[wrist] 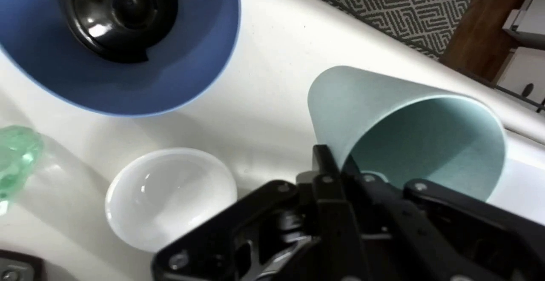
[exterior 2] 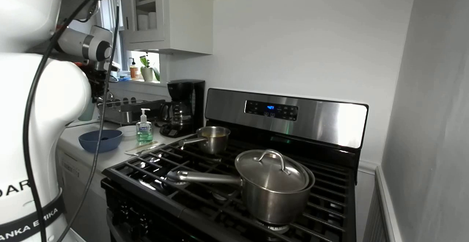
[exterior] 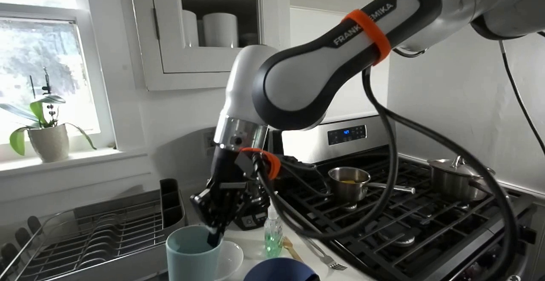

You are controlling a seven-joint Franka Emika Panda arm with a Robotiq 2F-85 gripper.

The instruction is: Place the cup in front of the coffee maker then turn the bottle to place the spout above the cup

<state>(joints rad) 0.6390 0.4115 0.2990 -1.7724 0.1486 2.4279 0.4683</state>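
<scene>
My gripper (wrist: 339,157) is shut on the side of the pale blue-green cup (wrist: 353,98), one finger outside and one inside the rim. The cup (exterior: 193,255) stands mouth up in an exterior view; its base is cut off there, and I cannot tell whether it touches the counter. The black coffee maker (exterior 2: 199,104) with its glass carafe stands at the back of the counter, partly hidden behind my arm in an exterior view (exterior: 249,220). Just before it is the green bottle (exterior 2: 144,131), upright, its pale spout (exterior 2: 144,111) appearing to point right in that view.
A dark blue bowl (wrist: 204,59) holding a black part and a white bowl (wrist: 170,196) sit between cup and bottle. A dish rack (exterior: 119,230) borders the cup. A fork (exterior: 330,260) lies near the stove, which bears a small saucepan (exterior 2: 216,143) and a lidded pot (exterior 2: 274,201).
</scene>
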